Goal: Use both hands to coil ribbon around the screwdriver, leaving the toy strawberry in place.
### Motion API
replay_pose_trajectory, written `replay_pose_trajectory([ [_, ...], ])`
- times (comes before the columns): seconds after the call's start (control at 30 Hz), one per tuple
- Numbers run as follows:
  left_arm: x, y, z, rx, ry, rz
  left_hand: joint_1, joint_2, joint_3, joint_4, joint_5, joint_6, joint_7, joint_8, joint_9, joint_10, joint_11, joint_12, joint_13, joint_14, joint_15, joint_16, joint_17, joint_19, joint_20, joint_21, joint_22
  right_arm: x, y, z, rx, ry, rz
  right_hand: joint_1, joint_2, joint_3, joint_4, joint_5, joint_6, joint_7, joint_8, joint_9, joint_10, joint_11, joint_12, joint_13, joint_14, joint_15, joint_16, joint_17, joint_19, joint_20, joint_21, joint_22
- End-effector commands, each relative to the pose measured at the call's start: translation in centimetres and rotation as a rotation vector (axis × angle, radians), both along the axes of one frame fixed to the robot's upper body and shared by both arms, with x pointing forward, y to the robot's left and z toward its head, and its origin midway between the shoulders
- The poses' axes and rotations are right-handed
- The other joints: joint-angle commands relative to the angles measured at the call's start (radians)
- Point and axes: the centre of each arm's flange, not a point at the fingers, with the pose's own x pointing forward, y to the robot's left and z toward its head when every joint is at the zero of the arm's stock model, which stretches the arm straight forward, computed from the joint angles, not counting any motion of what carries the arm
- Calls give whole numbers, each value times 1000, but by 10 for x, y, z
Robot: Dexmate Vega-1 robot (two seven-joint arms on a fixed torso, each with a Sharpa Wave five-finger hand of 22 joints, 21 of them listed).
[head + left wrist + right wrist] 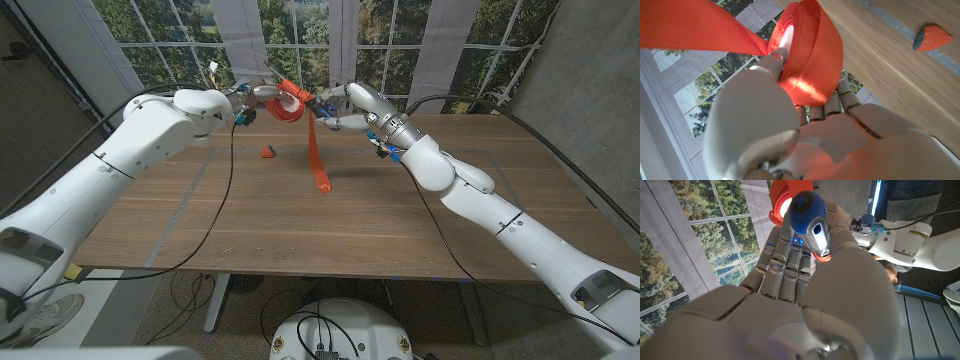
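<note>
Head view: one ribbon point(316, 150), one screwdriver point(322, 107), one toy strawberry point(267, 152).

Orange ribbon roll point(810, 55) in left hand point(805, 135), toy strawberry point(932, 39) on table point(890, 55).

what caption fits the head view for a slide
Left hand holds the ribbon roll, right hand the screwdriver; toy strawberry rests on table.
</note>
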Motion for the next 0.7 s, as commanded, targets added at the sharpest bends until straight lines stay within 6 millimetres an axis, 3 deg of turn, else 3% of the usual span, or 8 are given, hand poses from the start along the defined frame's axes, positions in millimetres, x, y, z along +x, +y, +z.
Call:
replay_pose_trajectory([
  [0.03, -9, -5, 25, 13, -42, -36, 75, 82, 2, 3, 6, 257, 4, 4, 3, 339, -300, 49, 259, 254, -314, 16, 258, 8, -2, 5, 1, 7, 15, -13, -73, -50, -120, 112, 106, -4, 4, 5, 169, -173, 1, 3, 103, -111, -7, 142, 81, -172, -2, 7, -10, -49, 4, 3],
  [0.37, -18, -2, 37, -17, -66, -51, 76, 82, 2, 3, 6, 257, 5, 4, 3, 340, -299, 46, 261, 254, -314, 15, 259, 7, -2, 5, 0, 20, 23, -22, -137, -59, -175, 111, 104, -9, 4, 6, 175, -182, 0, 2, 102, -111, -14, 141, 70, -174, -5, 14, -21, -57, 3, 3],
  [0.53, -22, -7, 45, -8, -71, -75, 76, 81, 2, 3, 6, 258, 4, 5, 3, 344, -299, 44, 259, 256, -313, 16, 261, 8, -1, 5, 0, 17, 34, -29, -190, -137, -243, 111, 104, -12, 4, 7, 176, -186, -1, 2, 101, -113, -16, 143, 64, -174, -7, 17, -24, -59, 4, 4],
  [0.7, -27, -16, 55, 30, -90, -87, 76, 82, 2, 3, 6, 259, 6, 4, 2, 342, -298, 44, 266, 255, -316, 18, 265, 8, -1, 5, 0, 27, 35, -31, -199, -84, -224, 111, 104, -14, 4, 8, 177, -190, -3, 1, 105, -114, -18, 140, 63, -174, -7, 20, -24, -61, 6, 4],
])
